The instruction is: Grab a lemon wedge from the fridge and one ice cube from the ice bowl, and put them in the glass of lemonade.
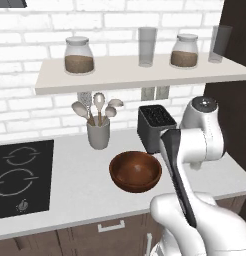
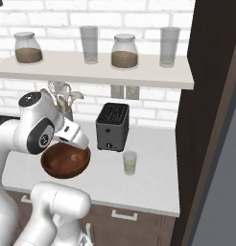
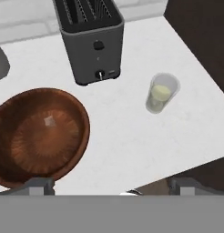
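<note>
On the white table (image 1: 70, 190) in the left base view sits the round brown ice bowl (image 1: 135, 171). Behind the bowl stands a dark toaster (image 1: 155, 126). To the left of the toaster is a pale cup (image 1: 98, 134) full of spoons. A black stove (image 1: 22, 177) lies flat at the far left of the table. Up on the shelf (image 1: 145, 74) are two jars (image 1: 79, 55) and two tall glasses (image 1: 147, 46). The white arm (image 1: 195, 150) bends over the right side of the table and hides what is behind it.

From the right base view, the ice bowl (image 2: 65, 161) sits partly behind the arm (image 2: 41, 127). The toaster (image 2: 112, 126) is to its right. The small glass of lemonade (image 2: 130, 163) stands in front of the toaster, a bit to the right, close to it but not touching. A dark cabinet (image 2: 206, 120) rises at the right edge of the table (image 2: 153, 187).

Looking down in the hand view, the ice bowl (image 3: 38, 136) is at the lower left, with one small pale ice cube (image 3: 49, 121) inside. The toaster (image 3: 91, 41) is at the top. The glass of lemonade (image 3: 162, 93) is to the right, apart from the bowl. The hand's (image 3: 111, 185) two tips sit far apart at the bottom, so it is spread wide and holds nothing. It hangs over the table near the bowl's rim.
</note>
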{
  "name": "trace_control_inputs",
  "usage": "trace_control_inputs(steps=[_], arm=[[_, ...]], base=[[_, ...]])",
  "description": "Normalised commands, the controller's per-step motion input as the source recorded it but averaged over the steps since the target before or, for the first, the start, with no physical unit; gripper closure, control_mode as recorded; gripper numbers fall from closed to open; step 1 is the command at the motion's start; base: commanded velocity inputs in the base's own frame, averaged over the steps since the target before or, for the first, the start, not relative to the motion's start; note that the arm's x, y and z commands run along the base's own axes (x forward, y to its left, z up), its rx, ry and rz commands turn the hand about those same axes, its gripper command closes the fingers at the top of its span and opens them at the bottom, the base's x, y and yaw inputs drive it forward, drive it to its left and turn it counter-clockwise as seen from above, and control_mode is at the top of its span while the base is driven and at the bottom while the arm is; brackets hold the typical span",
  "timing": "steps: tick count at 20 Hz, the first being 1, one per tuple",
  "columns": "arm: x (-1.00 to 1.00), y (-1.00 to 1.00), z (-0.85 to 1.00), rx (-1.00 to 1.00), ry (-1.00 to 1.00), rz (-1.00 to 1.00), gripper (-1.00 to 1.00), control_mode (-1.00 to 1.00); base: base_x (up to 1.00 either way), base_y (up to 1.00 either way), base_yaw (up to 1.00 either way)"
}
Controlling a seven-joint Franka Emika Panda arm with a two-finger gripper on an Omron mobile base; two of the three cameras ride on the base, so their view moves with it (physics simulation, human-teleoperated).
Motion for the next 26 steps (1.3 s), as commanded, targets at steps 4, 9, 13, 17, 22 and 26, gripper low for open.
trace_control_inputs(steps=[4, 9, 13, 17, 22, 26], arm=[[-0.59, -0.07, 0.19, 0.15, -0.11, 0.02, -1.0, -1.0], [-0.32, 0.0, 0.22, 0.03, -0.09, 0.07, -1.0, -1.0], [0.0, 0.0, 0.0, 0.0, 0.0, 0.0, -1.0, -1.0], [0.0, 0.0, 0.0, 0.0, 0.0, 0.0, -1.0, -1.0], [0.0, 0.0, 0.0, 0.0, 0.0, 0.0, -1.0, 1.0], [0.0, 0.0, 0.0, 0.0, 0.0, 0.0, -1.0, 1.0]], base=[[0.0, 0.0, 0.0], [0.0, 0.0, 0.0], [0.0, 0.0, 0.0], [0.0, 0.0, 0.0], [-0.3, 0.0, 0.0], [-0.88, -0.35, -0.03]])
